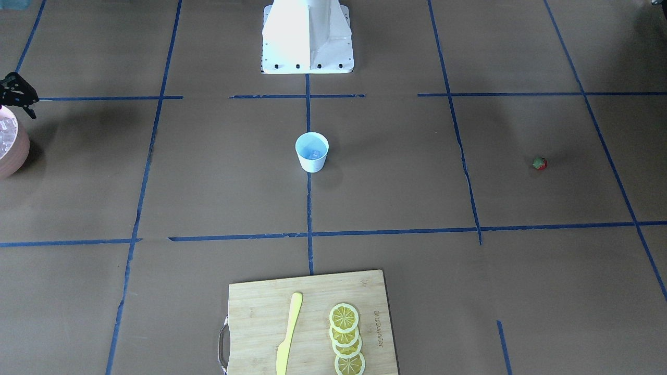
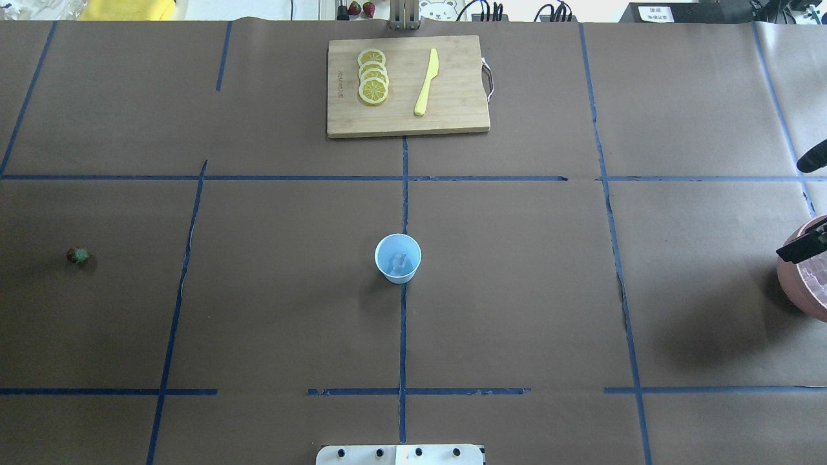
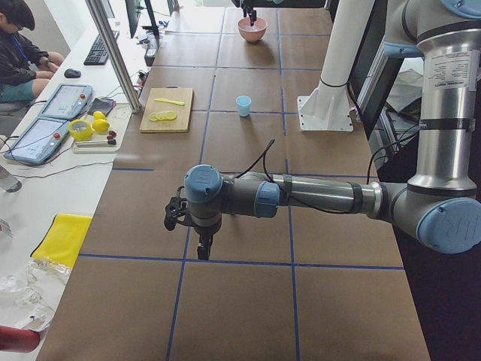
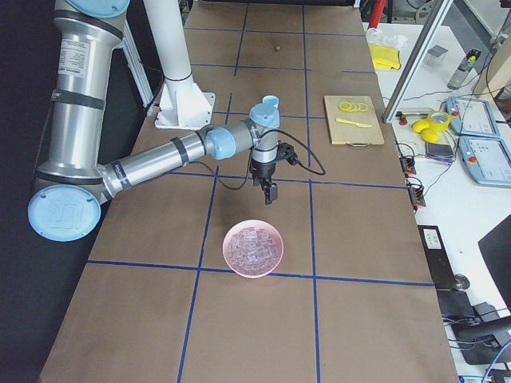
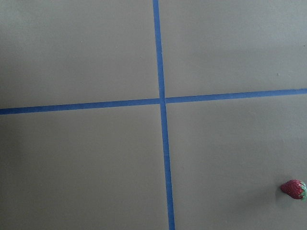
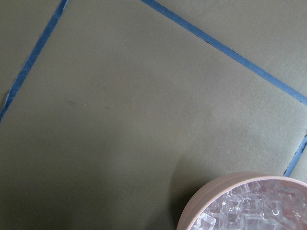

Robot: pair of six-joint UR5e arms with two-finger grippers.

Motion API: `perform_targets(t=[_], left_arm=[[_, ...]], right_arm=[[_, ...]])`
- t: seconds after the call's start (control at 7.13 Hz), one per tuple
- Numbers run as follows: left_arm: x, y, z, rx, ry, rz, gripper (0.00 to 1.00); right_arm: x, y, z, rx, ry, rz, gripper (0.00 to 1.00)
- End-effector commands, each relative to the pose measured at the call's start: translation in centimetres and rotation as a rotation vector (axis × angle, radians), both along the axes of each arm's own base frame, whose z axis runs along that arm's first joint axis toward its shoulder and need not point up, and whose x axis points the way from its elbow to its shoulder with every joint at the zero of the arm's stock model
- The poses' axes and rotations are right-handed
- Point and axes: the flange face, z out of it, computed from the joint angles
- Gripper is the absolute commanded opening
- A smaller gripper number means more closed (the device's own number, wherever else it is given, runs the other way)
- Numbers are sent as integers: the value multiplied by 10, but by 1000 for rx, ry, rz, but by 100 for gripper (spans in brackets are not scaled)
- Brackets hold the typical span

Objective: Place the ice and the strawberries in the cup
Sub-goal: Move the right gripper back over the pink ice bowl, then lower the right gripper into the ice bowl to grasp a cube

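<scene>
The light blue cup point(image 1: 311, 152) stands at the table's middle and holds one ice cube point(image 1: 315, 154); it also shows in the overhead view point(image 2: 398, 258). The strawberry point(image 1: 540, 163) lies alone on the paper; the left wrist view shows it at its lower right point(image 5: 293, 189). More ice point(image 6: 249, 208) fills the pink bowl point(image 4: 254, 247). My right gripper point(image 4: 267, 191) hangs just beyond the bowl's rim, jaws apart and empty, cut off by the overhead view's edge point(image 2: 801, 247). My left gripper point(image 3: 201, 248) hovers over bare paper near the strawberry; I cannot tell whether it is open or shut.
A wooden cutting board point(image 2: 407, 87) with several lemon slices point(image 2: 373, 84) and a yellow knife point(image 2: 426, 82) lies at the far edge. Blue tape lines cross the brown paper. The robot's white base point(image 1: 307, 39) stands behind the cup.
</scene>
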Motion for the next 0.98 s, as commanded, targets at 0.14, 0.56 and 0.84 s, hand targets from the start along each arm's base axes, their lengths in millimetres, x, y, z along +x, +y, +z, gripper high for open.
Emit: perform_targets(t=[0.14,0.56,0.84], left_arm=[[0,0,-2,4,0,0,100],[0,0,-3,7,0,0,100],[0,0,-3,7,0,0,100]], right_arm=[[33,13,67,16,-22,-21,99],[52,13,106,2,10,-50,99],[53,13,120,-15,26,-55,99]])
